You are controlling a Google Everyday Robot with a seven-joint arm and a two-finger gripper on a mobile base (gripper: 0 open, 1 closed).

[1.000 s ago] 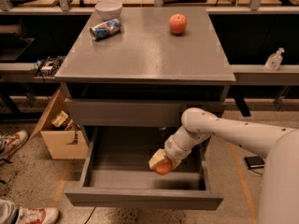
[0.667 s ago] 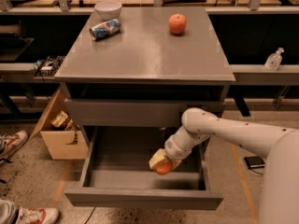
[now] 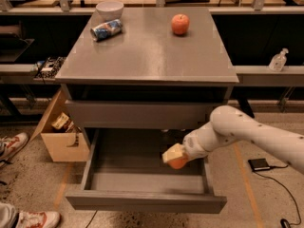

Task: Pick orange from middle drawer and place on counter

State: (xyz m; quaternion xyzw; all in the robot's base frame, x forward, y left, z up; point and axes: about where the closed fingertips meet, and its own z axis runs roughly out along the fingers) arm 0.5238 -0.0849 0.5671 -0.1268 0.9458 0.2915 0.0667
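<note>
Orange (image 3: 179, 164) gripped in the claw (image 3: 174, 157) at the right side of the open middle drawer (image 3: 142, 182), apple (image 3: 180, 24) up on the counter (image 3: 142, 56).

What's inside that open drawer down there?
An orange is in the middle drawer, toward its right wall in this view, with the gripper right on top of it. The arm covers the orange's top and the drawer's back right corner.

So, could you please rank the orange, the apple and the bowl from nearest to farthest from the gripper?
The gripper is in the open middle drawer.
1. orange, right at it, in the drawer.
2. apple, on the counter, back right.
3. bowl, at the counter's far left corner.
</note>
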